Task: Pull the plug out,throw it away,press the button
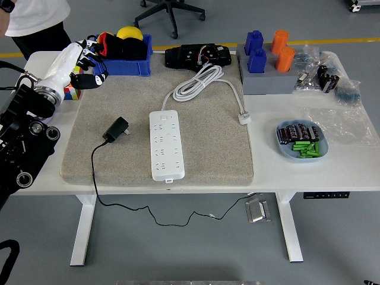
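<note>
Head view shows the left hand point(83, 64) at the upper left of the frame, its dark-tipped fingers point(95, 78) loosely apart and holding nothing, hanging over the corner of the grey mat point(208, 142) near the coloured cube point(69, 92) and the blue bin point(126, 59). Its white forearm runs down to the black arm at the left edge. The right hand is not in view.

Left of centre, the black plug point(115, 129) lies loose on the mat, apart from the white power strip point(165, 144), its thin cable trailing off the near table edge. So the pulling and discarding look done, and the button is what remains. I judge the switch to be at the strip's upper end, though it is too small to make out clearly.

To press it well, the hand should travel right and down across the mat, pass above the plug without snagging its cable, curl all fingers but one, and push straight down so the strip does not slide. The coiled white cord point(199, 80) just above the strip should be left untouched.
</note>
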Motion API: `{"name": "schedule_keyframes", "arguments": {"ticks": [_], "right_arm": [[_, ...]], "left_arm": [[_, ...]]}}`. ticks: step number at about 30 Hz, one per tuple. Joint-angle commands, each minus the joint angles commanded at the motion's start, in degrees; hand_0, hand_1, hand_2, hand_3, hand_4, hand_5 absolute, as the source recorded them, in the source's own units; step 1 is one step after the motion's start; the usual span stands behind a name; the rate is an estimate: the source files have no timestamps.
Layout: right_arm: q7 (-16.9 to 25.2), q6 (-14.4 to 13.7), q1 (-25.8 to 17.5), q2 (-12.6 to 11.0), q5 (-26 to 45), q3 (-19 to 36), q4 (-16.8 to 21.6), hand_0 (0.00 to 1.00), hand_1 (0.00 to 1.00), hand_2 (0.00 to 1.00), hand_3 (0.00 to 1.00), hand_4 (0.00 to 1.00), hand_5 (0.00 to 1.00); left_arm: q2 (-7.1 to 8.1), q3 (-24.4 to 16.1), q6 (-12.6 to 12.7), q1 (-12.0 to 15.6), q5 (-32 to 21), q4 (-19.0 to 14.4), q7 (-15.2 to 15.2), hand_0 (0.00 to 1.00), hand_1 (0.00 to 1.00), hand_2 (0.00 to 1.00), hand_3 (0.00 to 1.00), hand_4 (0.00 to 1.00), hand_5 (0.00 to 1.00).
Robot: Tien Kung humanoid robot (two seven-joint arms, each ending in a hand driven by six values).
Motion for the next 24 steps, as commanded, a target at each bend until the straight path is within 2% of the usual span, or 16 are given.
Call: {"name": "schedule_keyframes", "arguments": {"ticks": [4, 5, 6, 11, 12, 16, 23, 24], "right_arm": [[0.2, -0.5, -0.4, 0.5, -0.4, 0.4, 0.0, 0.767, 0.729, 0.724, 0.713, 0.883, 0.658], [0.2, -0.6, -0.4, 0.6, -0.5, 0.4, 0.1, 0.767, 0.729, 0.724, 0.713, 0.883, 0.658], [0.3, -0.7, -0.4, 0.7, -0.5, 0.4, 0.2, 0.767, 0.729, 0.724, 0.713, 0.883, 0.658], [0.8, -1.3, -0.3, 0.8, -0.4, 0.5, 0.4, 0.767, 0.729, 0.724, 0.713, 0.883, 0.658], [0.9, -1.4, -0.3, 0.8, -0.5, 0.7, 0.3, 0.767, 0.729, 0.724, 0.713, 0.883, 0.658], [0.7, -1.4, -0.5, 0.6, -0.4, 0.8, 0.1, 0.767, 0.729, 0.724, 0.713, 0.883, 0.658], [0.4, -1.2, -0.7, 0.7, -0.4, 0.7, 0.3, 0.767, 0.729, 0.724, 0.713, 0.883, 0.658], [0.4, -1.2, -0.7, 0.8, -0.4, 0.7, 0.3, 0.767, 0.729, 0.724, 0.713, 0.883, 0.658]], "left_arm": [[-0.13, -3.2, -0.2, 4.0, 0.1, -2.1, -0.3, 0.921, 0.966, 0.928, 0.9, 0.825, 0.415], [0.06, -3.5, -0.3, 4.7, 0.2, -2.4, -0.3, 0.921, 0.966, 0.928, 0.9, 0.825, 0.415], [0.38, -3.7, -0.4, 5.4, 0.2, -2.7, -0.4, 0.949, 0.984, 0.954, 0.925, 0.836, 0.46], [1.8, -4.0, -1.6, 7.7, 0.0, -3.5, -0.5, 0.949, 0.984, 0.954, 0.925, 0.836, 0.46], [1.88, -4.3, -1.6, 8.0, -0.2, -3.7, -0.6, 0.998, 0.998, 0.998, 0.998, 0.901, 0.642], [1.68, -5.8, -1.8, 9.4, -0.3, -4.4, -0.6, 0.998, 0.998, 0.998, 0.998, 0.901, 0.642], [0.86, -9.1, -1.6, 12.2, -1.2, -5.3, -2.6, 0.998, 0.998, 0.998, 0.994, 0.897, 0.634], [0.83, -9.3, -1.7, 12.3, -1.2, -5.4, -2.4, 0.981, 0.998, 0.971, 0.981, 0.881, 0.592]]}}
